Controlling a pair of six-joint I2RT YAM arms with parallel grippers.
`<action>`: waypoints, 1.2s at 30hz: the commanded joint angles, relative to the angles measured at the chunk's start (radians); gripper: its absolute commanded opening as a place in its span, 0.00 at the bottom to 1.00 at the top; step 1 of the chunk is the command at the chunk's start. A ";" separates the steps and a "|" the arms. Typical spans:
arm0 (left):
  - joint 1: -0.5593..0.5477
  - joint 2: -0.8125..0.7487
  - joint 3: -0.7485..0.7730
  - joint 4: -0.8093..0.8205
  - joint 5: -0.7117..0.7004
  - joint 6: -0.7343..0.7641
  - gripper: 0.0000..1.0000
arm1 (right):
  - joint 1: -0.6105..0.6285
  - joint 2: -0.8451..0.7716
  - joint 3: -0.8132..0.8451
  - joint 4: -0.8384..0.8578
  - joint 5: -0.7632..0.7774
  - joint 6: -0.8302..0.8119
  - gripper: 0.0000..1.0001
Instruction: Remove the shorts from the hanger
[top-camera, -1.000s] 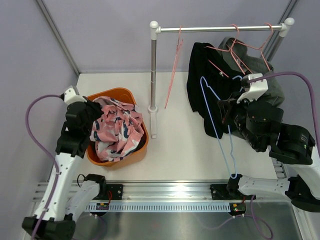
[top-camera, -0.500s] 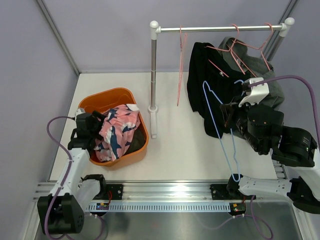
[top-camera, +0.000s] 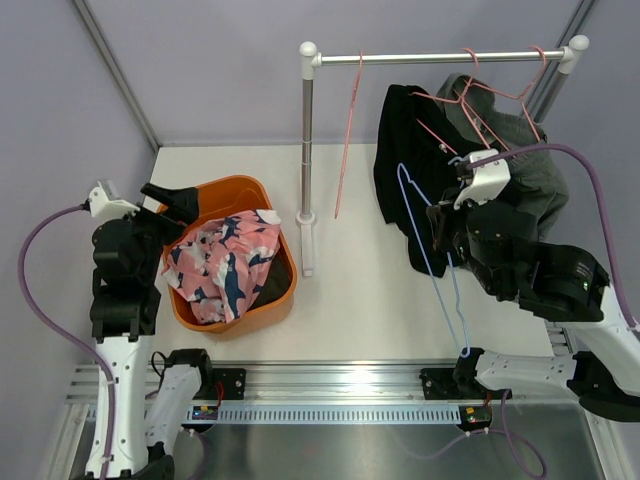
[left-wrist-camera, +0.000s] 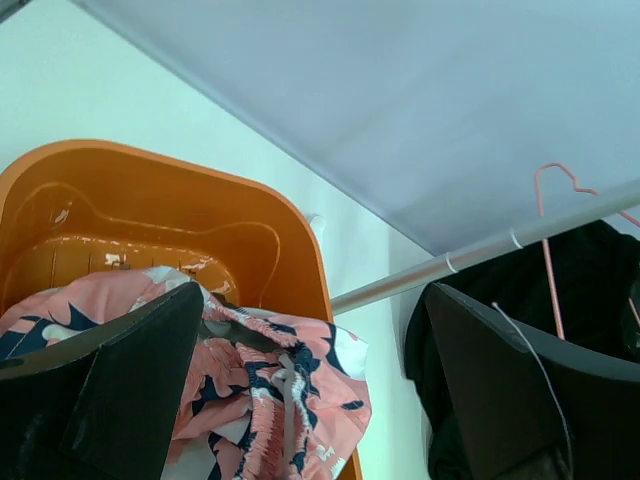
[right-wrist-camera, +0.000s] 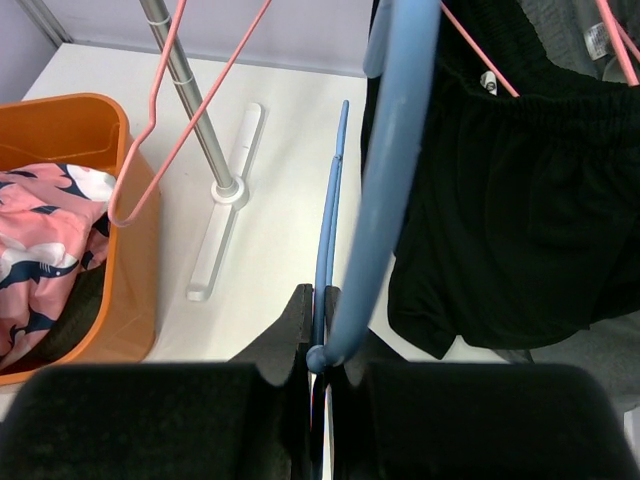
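The pink printed shorts (top-camera: 225, 265) lie heaped in the orange basket (top-camera: 225, 188), over a dark cloth (right-wrist-camera: 70, 322). My left gripper (top-camera: 175, 215) hovers open over the basket's left rim with nothing in it; in the left wrist view its wide-set fingers (left-wrist-camera: 130, 390) frame the pink shorts (left-wrist-camera: 290, 390). The black shorts (top-camera: 410, 170) and the grey shorts (top-camera: 545, 180) hang on pink hangers (top-camera: 480, 100) from the rail (top-camera: 440, 57). My right gripper (top-camera: 440, 225) is shut on a bare blue hanger (top-camera: 425, 235), pinched between the fingertips (right-wrist-camera: 322, 295) in front of the black shorts (right-wrist-camera: 500, 220).
A bare pink hanger (top-camera: 348, 140) dangles from the rail near the upright post (top-camera: 307, 160), whose foot (top-camera: 306, 240) rests on the table beside the basket. Purple walls close in at the back and both sides.
My left gripper opened and let the pink shorts drop into the basket, then drew back to the left. My right gripper shifted slightly left, still holding the blue hanger.
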 joint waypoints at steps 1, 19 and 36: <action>0.004 -0.028 0.039 0.003 0.069 0.076 0.99 | -0.040 0.026 0.032 0.108 -0.038 -0.067 0.00; 0.002 -0.148 -0.034 -0.111 0.376 0.257 0.99 | -0.651 0.311 0.135 0.530 -0.729 -0.236 0.00; -0.001 -0.337 -0.206 -0.209 0.368 0.357 0.99 | -0.679 0.693 0.450 0.597 -0.689 -0.328 0.00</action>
